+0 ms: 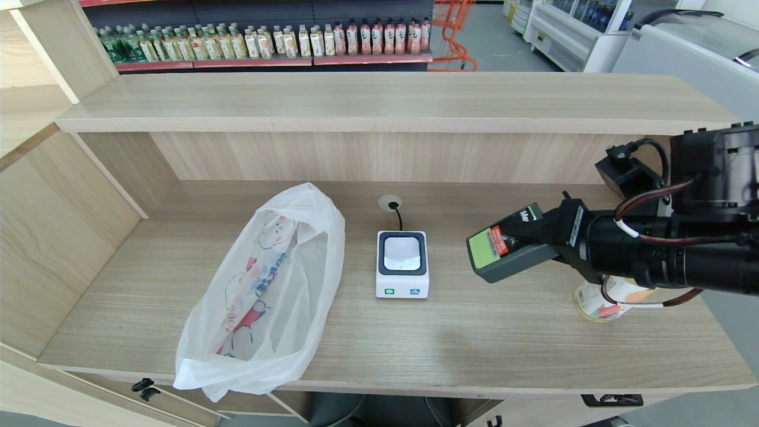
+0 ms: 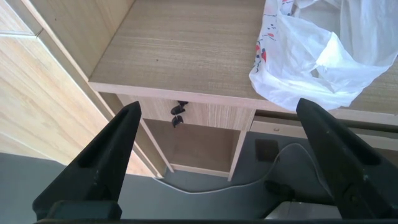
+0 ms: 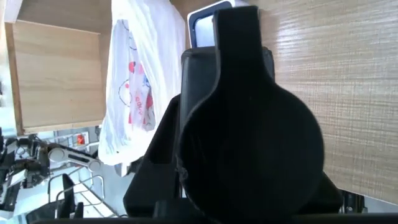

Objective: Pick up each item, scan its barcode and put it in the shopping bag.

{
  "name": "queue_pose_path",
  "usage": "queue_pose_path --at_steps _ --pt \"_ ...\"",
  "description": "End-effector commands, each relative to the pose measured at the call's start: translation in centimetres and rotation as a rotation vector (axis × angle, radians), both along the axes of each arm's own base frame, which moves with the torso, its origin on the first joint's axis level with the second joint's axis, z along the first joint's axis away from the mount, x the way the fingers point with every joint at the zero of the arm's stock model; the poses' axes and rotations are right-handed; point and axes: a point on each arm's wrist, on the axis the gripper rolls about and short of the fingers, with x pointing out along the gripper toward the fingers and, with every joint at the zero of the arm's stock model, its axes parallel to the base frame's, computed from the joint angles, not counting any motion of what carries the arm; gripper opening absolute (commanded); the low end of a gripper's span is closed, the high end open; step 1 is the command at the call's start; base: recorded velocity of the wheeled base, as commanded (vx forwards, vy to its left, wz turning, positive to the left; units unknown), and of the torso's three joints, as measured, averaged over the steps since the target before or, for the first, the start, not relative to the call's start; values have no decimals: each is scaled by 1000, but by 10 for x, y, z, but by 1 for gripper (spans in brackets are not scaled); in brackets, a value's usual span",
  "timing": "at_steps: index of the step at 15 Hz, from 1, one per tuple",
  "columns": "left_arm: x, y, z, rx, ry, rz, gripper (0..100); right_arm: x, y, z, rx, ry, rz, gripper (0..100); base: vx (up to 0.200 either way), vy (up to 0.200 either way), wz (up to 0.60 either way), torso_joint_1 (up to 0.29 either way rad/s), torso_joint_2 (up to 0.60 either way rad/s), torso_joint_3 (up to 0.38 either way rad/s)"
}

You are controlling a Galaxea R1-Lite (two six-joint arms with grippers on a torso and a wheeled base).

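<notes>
A white plastic shopping bag (image 1: 267, 284) with a print on it lies on the left of the wooden counter (image 1: 474, 332), its mouth hanging over the front edge. A white barcode scanner (image 1: 402, 264) stands at the middle, window facing up. To the scanner's right, above the counter, my right gripper (image 1: 548, 237) is shut on a dark box (image 1: 504, 252) with a green and red label on its end. That box (image 3: 249, 137) blocks most of the right wrist view, with the bag (image 3: 134, 81) beyond it. My left gripper (image 2: 217, 162) hangs open in front of and above the counter's front left corner, near the bag's mouth (image 2: 311, 68).
A round printed cup (image 1: 596, 299) stands on the counter's right end under my right arm. The scanner's cable runs into a hole (image 1: 389, 203) at the back. A raised ledge (image 1: 391, 101) and a side wall (image 1: 65, 237) bound the counter.
</notes>
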Motion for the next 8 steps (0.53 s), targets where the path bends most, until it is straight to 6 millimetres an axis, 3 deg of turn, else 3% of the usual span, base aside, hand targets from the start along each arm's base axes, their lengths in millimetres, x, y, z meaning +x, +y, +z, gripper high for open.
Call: queue_pose_path --at_steps 1,2,8 --pt "0 0 0 2 0 0 100 -9 -5 -3 -1 7 -4 0 0 0 0 0 0 0" --pt "0 0 0 2 0 0 100 -10 -5 -4 -1 10 -4 0 0 0 0 0 0 0" --pt "0 0 0 -2 -1 1 100 -8 -3 -1 11 8 -4 0 0 200 0 6 5 2"
